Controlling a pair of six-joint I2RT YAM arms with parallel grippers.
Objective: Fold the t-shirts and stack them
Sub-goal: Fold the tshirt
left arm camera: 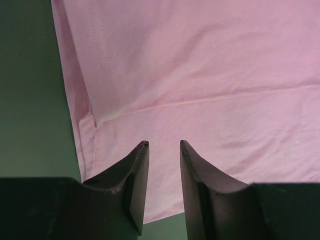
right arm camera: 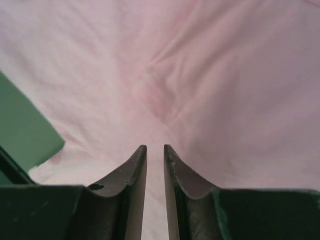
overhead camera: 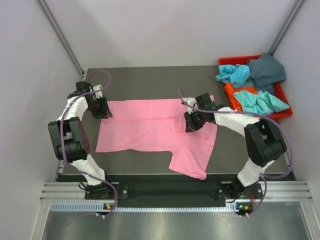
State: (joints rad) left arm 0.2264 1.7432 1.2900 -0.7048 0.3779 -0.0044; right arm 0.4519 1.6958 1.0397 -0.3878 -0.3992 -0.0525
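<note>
A bright pink t-shirt [overhead camera: 150,130] lies spread on the dark table, one sleeve hanging toward the near edge. My left gripper [overhead camera: 104,112] is at the shirt's far left corner. In the left wrist view it [left arm camera: 164,145] is open, with the shirt's hem [left arm camera: 200,75] lying flat under the jaws. My right gripper [overhead camera: 191,124] is on the shirt's right part by a small fold. In the right wrist view it [right arm camera: 155,147] stands nearly closed with pink cloth [right arm camera: 225,75] below the jaws, and creases run toward the tips.
A red plastic bin [overhead camera: 235,60] stands at the far right. It holds two turquoise shirts [overhead camera: 235,74] [overhead camera: 260,101], a dark teal-grey shirt [overhead camera: 267,70] and an orange one [overhead camera: 232,91]. White walls close in the table on both sides.
</note>
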